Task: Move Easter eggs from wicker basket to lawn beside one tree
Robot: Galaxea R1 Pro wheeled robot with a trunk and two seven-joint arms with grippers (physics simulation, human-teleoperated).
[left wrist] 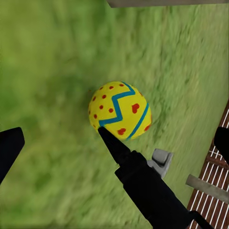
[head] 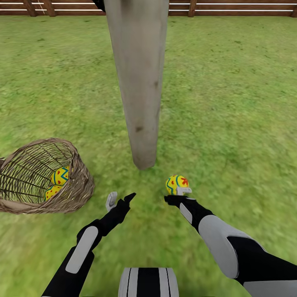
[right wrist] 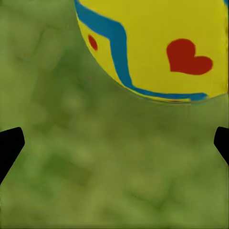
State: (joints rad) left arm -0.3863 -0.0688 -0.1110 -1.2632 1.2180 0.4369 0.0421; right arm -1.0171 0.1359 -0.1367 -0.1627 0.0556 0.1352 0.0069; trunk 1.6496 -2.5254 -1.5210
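Right hand [head: 178,197] open, egg [head: 177,184] on lawn [head: 231,123] just beyond its fingertips, beside tree [head: 138,82].

— Where does your head camera look from?

— From above my trunk, forward and down over both my arms, across the mottled green lawn [head: 231,103] to the thick pale grey-beige tree trunk [head: 138,82] and the brown slatted wooden fence [head: 231,7] far behind.

— And the wrist cameras?

— My left one looks sideways across the grass at my right pincer [left wrist: 125,149] and the bright yellow egg with blue zigzag bands and red spots [left wrist: 120,109], fairly near. My right one looks down at the grass from very close; that same egg [right wrist: 162,45] looms at its frame edge.

— What is shared?

— That egg [head: 176,184] appears in all three views.
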